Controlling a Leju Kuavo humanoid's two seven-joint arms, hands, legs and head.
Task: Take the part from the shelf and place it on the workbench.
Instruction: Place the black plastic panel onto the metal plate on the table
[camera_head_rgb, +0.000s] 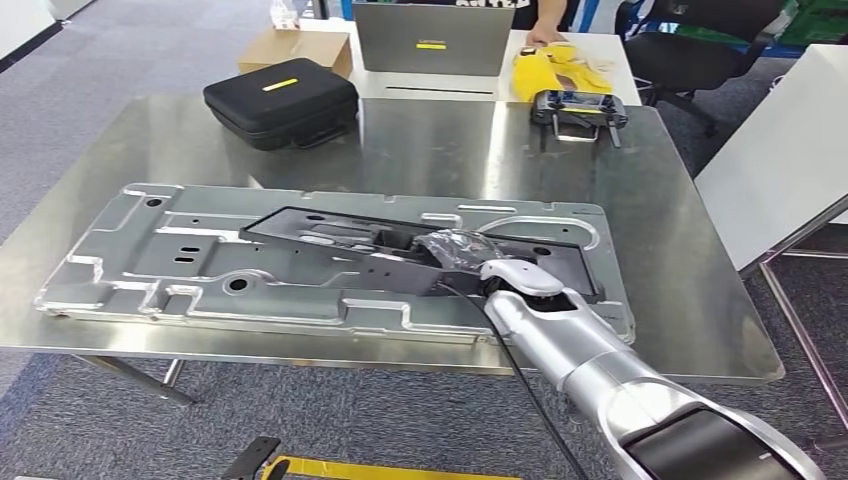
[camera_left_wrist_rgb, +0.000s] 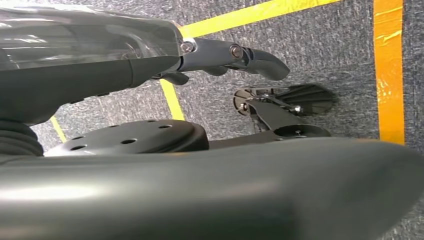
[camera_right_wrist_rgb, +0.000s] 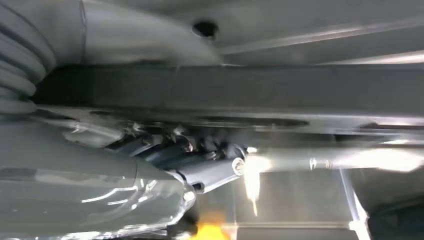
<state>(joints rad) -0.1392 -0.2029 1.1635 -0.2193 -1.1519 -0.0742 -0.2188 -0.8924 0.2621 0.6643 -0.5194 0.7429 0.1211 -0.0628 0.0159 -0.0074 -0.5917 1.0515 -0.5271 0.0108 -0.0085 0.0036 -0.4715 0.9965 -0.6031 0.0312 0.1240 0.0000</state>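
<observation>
While the large stamped silver sheet-metal part (camera_head_rgb: 300, 255) lies flat across the front of the polished steel bench (camera_head_rgb: 680, 260), the robot's left hand (camera_left_wrist_rgb: 235, 55) hangs over grey carpet marked with yellow tape lines (camera_left_wrist_rgb: 385, 70), fingers extended open and grasping nothing. Toward the bench's back left sits a black zippered case with a yellow stripe (camera_head_rgb: 282, 100), with a brown cardboard box (camera_head_rgb: 295, 48) behind it and a grey laptop (camera_head_rgb: 432, 38) to its right. The silver right arm reaches in from the lower right, its right hand (camera_head_rgb: 462, 255) resting at the part's dark central frame (camera_head_rgb: 400, 250) (whether the fingers grip it cannot be told). Farther right, a black handheld controller (camera_head_rgb: 578, 108) lies by a yellow object (camera_head_rgb: 550, 68).
</observation>
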